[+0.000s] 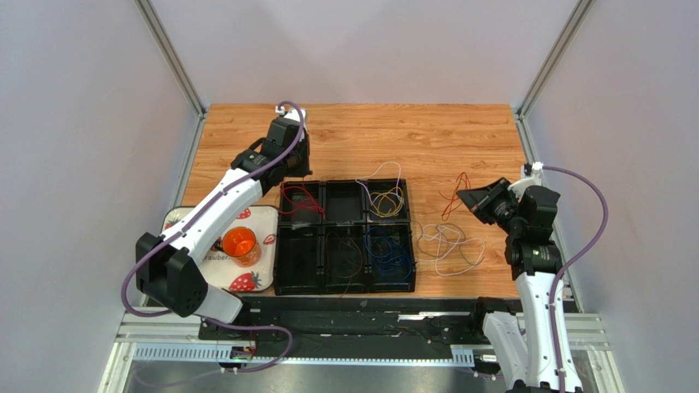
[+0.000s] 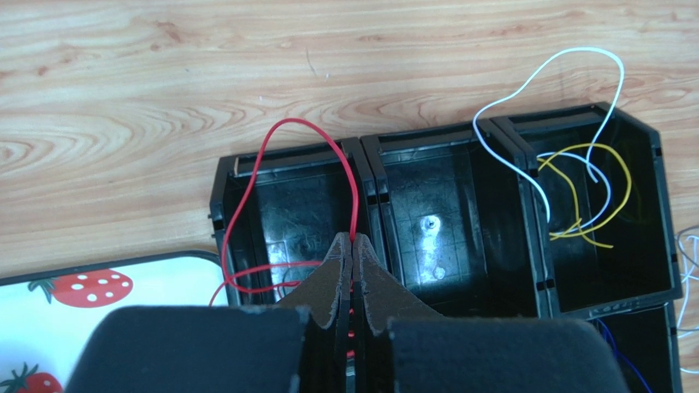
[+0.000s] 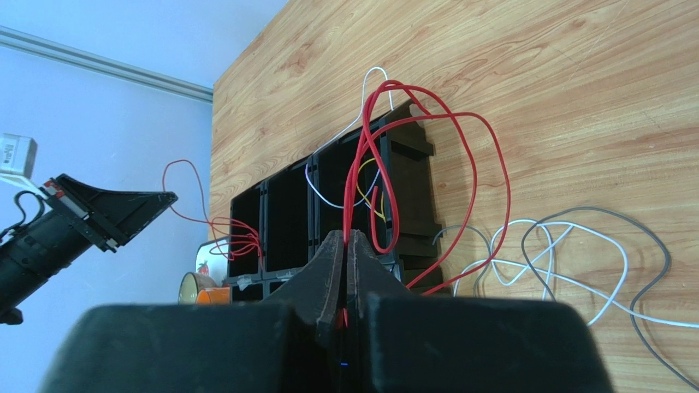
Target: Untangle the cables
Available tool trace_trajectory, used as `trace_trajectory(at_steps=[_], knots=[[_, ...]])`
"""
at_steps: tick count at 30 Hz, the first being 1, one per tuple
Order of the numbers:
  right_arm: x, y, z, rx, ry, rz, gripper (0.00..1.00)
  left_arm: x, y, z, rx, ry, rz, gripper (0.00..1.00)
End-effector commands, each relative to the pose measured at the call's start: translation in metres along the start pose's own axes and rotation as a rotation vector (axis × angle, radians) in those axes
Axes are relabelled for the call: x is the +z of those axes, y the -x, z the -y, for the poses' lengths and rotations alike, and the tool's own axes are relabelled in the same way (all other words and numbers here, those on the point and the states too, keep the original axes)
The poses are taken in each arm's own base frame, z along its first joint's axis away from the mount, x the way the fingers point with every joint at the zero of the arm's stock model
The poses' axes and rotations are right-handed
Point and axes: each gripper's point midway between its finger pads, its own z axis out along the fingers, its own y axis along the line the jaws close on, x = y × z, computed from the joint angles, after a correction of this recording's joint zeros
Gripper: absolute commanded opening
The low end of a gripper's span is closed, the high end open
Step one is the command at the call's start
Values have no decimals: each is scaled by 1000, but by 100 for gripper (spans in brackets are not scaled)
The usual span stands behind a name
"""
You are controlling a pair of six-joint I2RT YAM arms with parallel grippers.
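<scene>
A strawberry-printed tray is seen on the counter to the left of the left claw, and an orange cup is stood on it. The left claw is held over the back-left compartment of a black six-compartment bin. Its jaws are pressed together, and a red cable is pinched between the tips. From the tips this cable is arched upward in a tall loop, and the rest of it is coiled in the compartment directly beneath the claw.

The compartment just right of the left claw is seen with no cable in it. In the back compartment beyond that, well right of the left claw, yellow cables are gathered, and a white cable is looped up out of it and over the back rim. Blue cables are lain in the front-right compartment.

Between the bin and the right claw, loose cables in white and grey are spread in overlapping loops on the counter, up against the bin's right wall.

The right claw is held above the counter, right of the bin and pointed toward it. Its jaws are closed on a second red cable, which is looped up from the tips and hung down to the counter just ahead of the claw, beside the loose cables.
</scene>
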Motion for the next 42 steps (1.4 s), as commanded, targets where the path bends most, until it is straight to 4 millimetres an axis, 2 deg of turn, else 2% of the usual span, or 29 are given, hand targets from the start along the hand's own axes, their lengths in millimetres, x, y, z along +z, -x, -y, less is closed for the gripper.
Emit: trace_trajectory(at_steps=[1, 2, 3, 4, 6, 7, 14, 17, 23, 26, 28, 36, 42], knots=[[-3, 8, -14, -27, 51, 24, 0, 6, 6, 7, -59, -51, 53, 0], [-4, 9, -14, -28, 51, 26, 0, 8, 11, 11, -85, -79, 76, 0], [-3, 9, -14, -26, 51, 26, 0, 10, 2, 19, -95, -138, 54, 0], [-3, 9, -15, -25, 53, 23, 0, 10, 10, 30, -114, -196, 92, 0], [-3, 9, -15, -23, 56, 24, 0, 11, -1, 47, -115, -303, 62, 0], [-3, 10, -16, -24, 57, 25, 0, 11, 4, 54, -119, -344, 85, 0], [-5, 11, -18, -33, 56, 27, 0, 17, -6, 76, -120, -475, 53, 0], [-6, 14, -18, -40, 49, 37, 0, 6, 2, 89, -127, -557, 83, 0], [-8, 14, -23, -37, 62, 31, 0, 13, -5, 80, -129, -505, 60, 0], [-8, 13, -24, -36, 70, 24, 0, 19, -14, 62, -138, -407, 42, 0], [-8, 9, -27, -37, 92, 7, 0, 24, -22, 41, -155, -302, 22, 0], [-16, 13, -51, -69, 178, 2, 0, 35, -51, -10, -195, -34, -48, 0], [-17, 8, -60, -78, 199, -17, 0, 50, -81, -25, -220, 54, -162, 0]])
